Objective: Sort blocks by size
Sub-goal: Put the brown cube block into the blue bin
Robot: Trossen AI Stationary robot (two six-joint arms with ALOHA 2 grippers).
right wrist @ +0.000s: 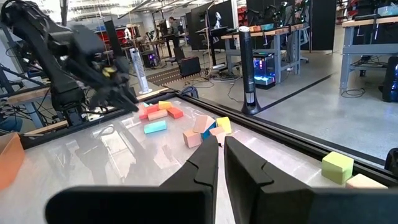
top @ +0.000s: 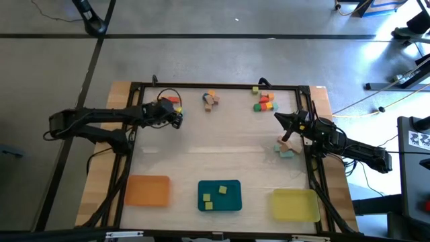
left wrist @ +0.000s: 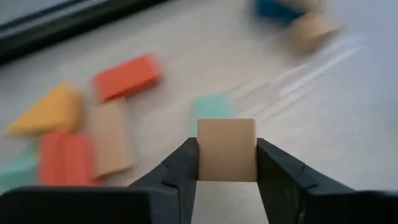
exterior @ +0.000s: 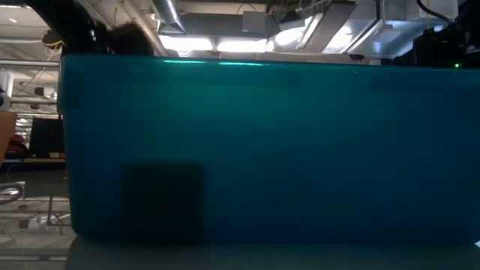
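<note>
**Operator:** Tan block (left wrist: 226,149) first: it fills the lower middle of my left wrist view, pinched between the left gripper (left wrist: 226,163)'s two dark fingers (left wrist: 181,167), square face toward the lens. So I'm closed on it.

**Observer:** Where is that on the table?

**Operator:** Upper left of the high view, at the far rail, by the left cluster (top: 170,102) of red, orange and mint pieces. They lie just beyond the held block in the wrist view, close beside it, so a straight lift is what I'd judge safest.

**Observer:** And the drop?

**Operator:** Three trays along the bottom edge: orange tray (top: 148,190) lower left, teal tray (top: 220,195) centre with three yellowish blocks in it, yellow tray (top: 295,204) lower right. All lie back toward me from the gripper; the orange one is nearest the left arm, with bare table between.

**Observer:** Right arm?

**Operator:** Right gripper (right wrist: 219,152) is pinched shut on nothing, parked at the right of the frame near a small pile (top: 286,149). The low view is blocked by the teal tray's wall.
</note>
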